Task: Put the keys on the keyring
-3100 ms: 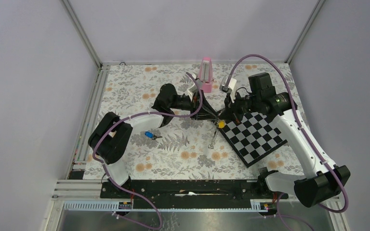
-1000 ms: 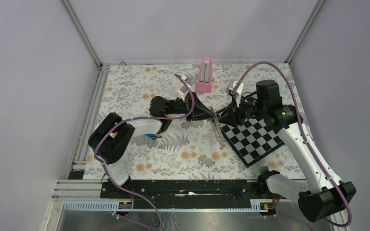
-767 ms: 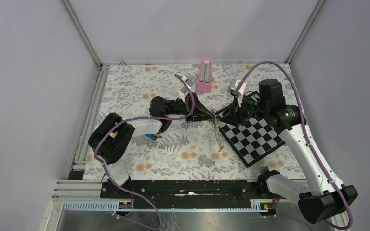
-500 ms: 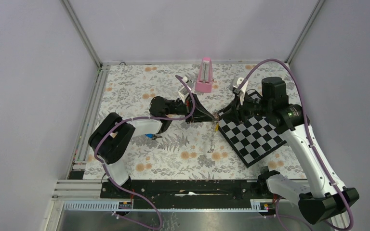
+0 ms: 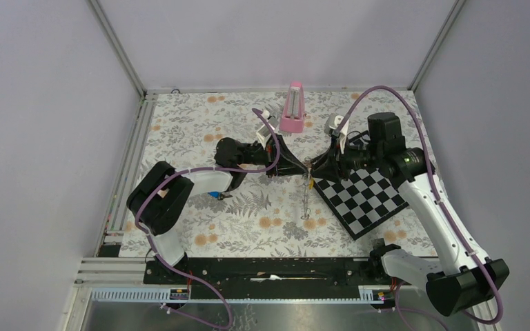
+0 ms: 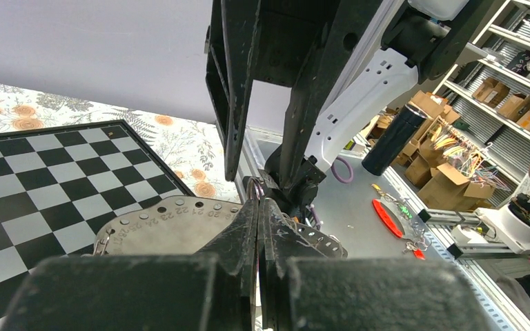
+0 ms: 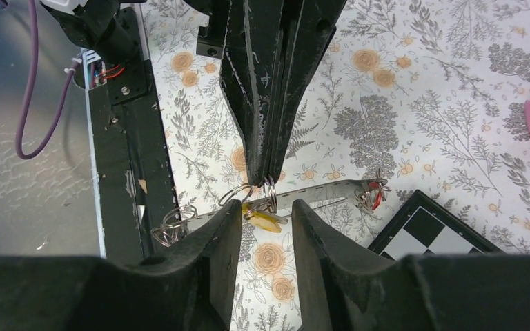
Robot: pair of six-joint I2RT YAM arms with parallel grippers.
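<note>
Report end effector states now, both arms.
Left end effector: closed on the keyring, at its silver ring.
Right end effector: fingers straddle the yellow key; grip cannot be told.

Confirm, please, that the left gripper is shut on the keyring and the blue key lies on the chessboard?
Not quite: the blue key lies on the floral cloth beside the left arm, not on the chessboard, as the top external view shows. The left gripper is shut on the keyring.
</note>
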